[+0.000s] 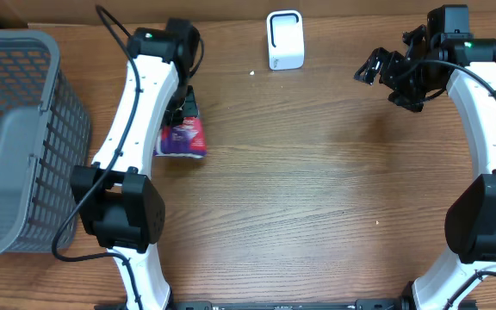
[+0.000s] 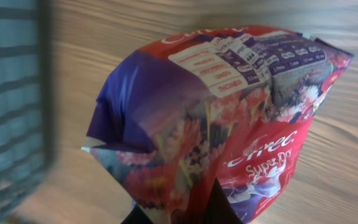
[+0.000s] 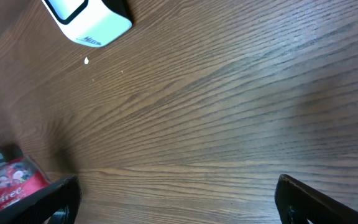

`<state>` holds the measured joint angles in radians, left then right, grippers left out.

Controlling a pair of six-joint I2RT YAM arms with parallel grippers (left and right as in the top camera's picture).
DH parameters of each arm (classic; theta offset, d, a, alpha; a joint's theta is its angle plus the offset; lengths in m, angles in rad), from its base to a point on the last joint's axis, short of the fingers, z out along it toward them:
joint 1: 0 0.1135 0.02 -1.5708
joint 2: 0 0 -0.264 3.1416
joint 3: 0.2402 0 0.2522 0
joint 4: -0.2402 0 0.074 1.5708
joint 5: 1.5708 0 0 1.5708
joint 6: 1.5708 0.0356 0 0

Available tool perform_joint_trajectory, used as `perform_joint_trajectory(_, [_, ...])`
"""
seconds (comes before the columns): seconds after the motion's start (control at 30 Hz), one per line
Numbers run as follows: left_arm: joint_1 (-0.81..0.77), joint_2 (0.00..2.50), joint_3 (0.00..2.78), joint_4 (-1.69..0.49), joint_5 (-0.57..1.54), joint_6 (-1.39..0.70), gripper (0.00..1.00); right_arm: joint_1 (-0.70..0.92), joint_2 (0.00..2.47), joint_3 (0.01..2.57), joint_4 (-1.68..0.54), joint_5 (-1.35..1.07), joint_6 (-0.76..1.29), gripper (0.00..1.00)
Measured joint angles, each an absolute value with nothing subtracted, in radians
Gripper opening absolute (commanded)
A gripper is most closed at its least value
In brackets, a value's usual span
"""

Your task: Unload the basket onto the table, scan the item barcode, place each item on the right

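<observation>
Packet (image 2: 229, 124), red and purple with flower print, sat at the left of the desk (image 1: 317, 198), between the basket (image 1: 15, 138) and the scanner (image 1: 284, 40) but well apart from the scanner; the left claw (image 1: 184, 110) was pressed together on it, pinching one edge, with its dark fingers (image 2: 219, 202) meeting at the packet's lower rim in the wrist view. The right claw (image 1: 375, 67) hung spread wide and empty over bare wood at the far right.

The step in hand looked to be the pickup, grip just made; whether the packet had left the desk could not be told. The next move would call for carrying it right and away from the robot to the scanner, and turning whichever face bears the barcode toward the scanner's window; no barcode could be made out, only a small printed panel of white and purple boxes near the far end.

The packet's long axis seemed to run straight out from the pinching claw, with the panel end pointing away from it; from overhead it was foreshortened and partly under the left arm, so its line across the desk was uncertain.
</observation>
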<state>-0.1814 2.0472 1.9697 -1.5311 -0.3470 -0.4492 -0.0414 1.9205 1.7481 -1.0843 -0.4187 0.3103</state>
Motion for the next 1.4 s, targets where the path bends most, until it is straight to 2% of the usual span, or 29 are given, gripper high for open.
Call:
perform_joint_trajectory(0.23, [-0.197, 2.047, 1.970, -1.628, -0.638, -0.591, 0.04, -0.041, 1.921, 1.748, -1.085, -0.419, 0.311, 1.00])
perform_joint_trajectory(0.47, [-0.197, 2.047, 1.967, -1.684, -0.688, -0.627, 0.04, -0.041, 1.921, 1.748, -1.085, -0.419, 0.310, 1.00])
perform_joint_trajectory(0.83, [-0.254, 2.047, 1.795, -1.677, -0.698, -0.680, 0.04, -0.041, 1.921, 1.748, -1.085, -0.419, 0.310, 1.00])
perform_joint_trajectory(1.1, [-0.390, 2.047, 1.746, -1.531, -0.567, -0.701, 0.04, -0.041, 1.921, 1.748, -1.085, -0.419, 0.310, 1.00])
perform_joint_trajectory(1.4, [-0.547, 2.047, 1.745, -1.513, -0.534, -0.701, 0.04, -0.041, 1.921, 1.748, -1.085, -0.419, 0.310, 1.00])
